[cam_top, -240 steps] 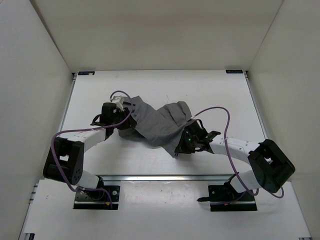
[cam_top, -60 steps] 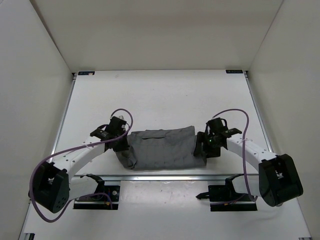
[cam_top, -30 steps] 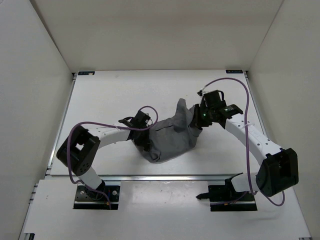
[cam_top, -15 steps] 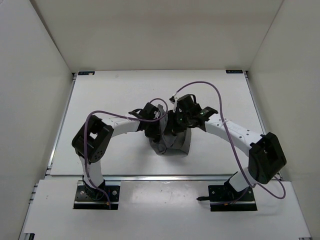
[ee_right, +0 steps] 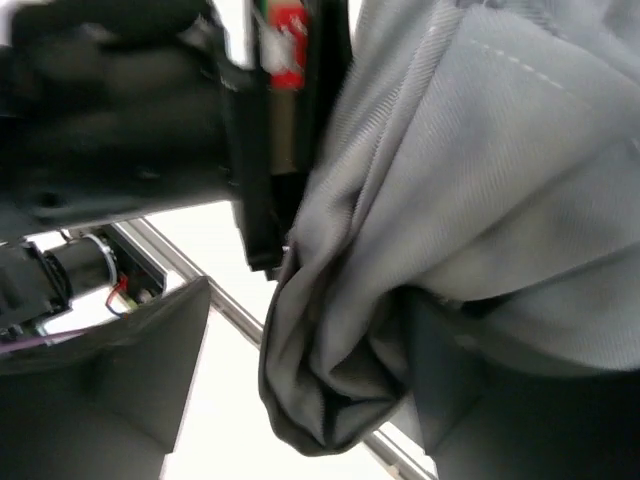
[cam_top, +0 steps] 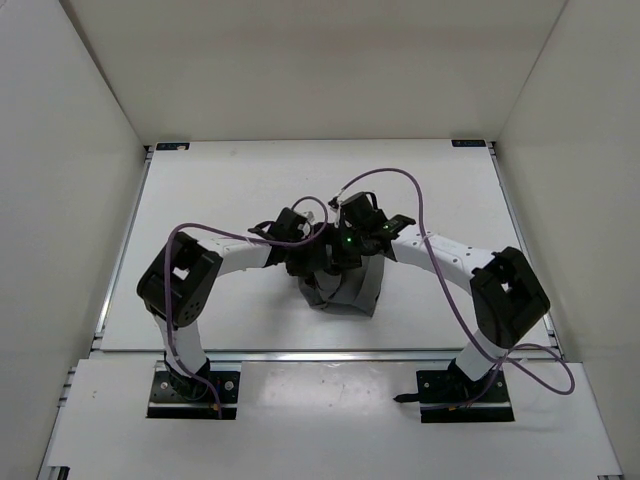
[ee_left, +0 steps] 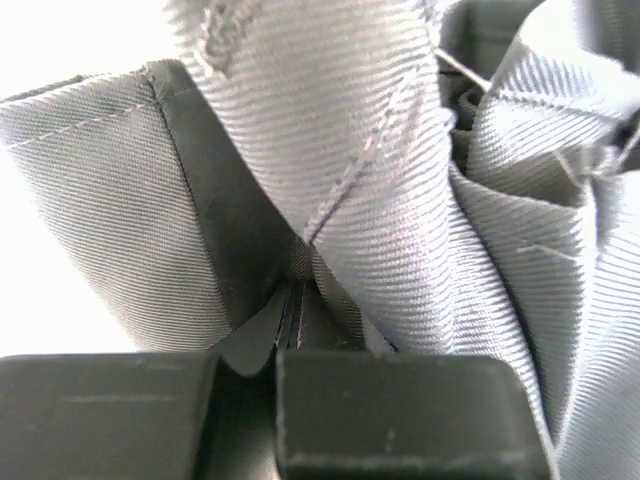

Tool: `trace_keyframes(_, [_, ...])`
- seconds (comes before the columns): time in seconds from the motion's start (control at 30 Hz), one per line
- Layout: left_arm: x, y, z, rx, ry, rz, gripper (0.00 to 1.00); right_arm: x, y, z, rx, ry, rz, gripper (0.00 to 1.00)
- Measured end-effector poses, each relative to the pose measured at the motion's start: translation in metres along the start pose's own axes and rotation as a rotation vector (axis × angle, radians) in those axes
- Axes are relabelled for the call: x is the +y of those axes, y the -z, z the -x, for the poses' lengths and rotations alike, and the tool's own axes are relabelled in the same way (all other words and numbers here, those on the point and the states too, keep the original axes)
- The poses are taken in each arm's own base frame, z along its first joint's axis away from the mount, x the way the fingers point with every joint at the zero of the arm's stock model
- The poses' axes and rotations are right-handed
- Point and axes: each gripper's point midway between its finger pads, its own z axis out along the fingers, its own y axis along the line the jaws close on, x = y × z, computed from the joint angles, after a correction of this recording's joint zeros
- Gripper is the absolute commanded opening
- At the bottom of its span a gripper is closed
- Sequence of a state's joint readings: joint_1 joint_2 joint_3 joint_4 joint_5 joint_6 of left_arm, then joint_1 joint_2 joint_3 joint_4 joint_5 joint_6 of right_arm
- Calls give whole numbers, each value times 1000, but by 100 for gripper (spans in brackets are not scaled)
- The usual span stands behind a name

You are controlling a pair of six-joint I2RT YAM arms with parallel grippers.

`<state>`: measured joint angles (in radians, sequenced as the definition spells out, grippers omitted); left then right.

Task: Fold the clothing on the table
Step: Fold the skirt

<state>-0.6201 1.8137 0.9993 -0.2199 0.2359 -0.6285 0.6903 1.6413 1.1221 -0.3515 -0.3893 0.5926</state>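
The grey clothing (cam_top: 347, 287) lies bunched in a narrow heap in the middle of the table (cam_top: 220, 190). Both arms reach in and meet just above it. My left gripper (cam_top: 312, 257) sits at the heap's upper left, shut on a fold of the clothing (ee_left: 330, 170), which runs down between its dark fingers (ee_left: 400, 410). My right gripper (cam_top: 350, 248) is right beside it with its jaws standing wide apart. In the right wrist view a hanging lump of the clothing (ee_right: 340, 340) droops between the two fingers of the right gripper (ee_right: 310, 400), resting against the right finger (ee_right: 480, 410) and apart from the left one.
The left gripper's black body (ee_right: 150, 110) is very close in front of the right wrist camera. White walls (cam_top: 70, 130) enclose the table on three sides. A metal rail (cam_top: 300, 352) runs along the near edge, with both arm bases (cam_top: 190, 392) on the near side of it.
The right gripper's jaws have opened and let the fabric drop. Over the last second both arms swung inward, bringing the spread clothing together into a narrow heap at the centre.
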Motion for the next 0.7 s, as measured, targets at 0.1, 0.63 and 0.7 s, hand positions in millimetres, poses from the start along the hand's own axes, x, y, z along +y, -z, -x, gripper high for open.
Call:
trace_keyframes(0.1, [4,2,1,-1,5,-7,0,11,12,23,-55,17,10,83])
trace_keyframes(0.63, [60,106,58,-180,67,92,61,-48,81,30,-265,-41,-97,0])
trace_keyframes(0.7, [47,118,70,-216,25,76,69,-69,63,6,-183,-77,-141,0])
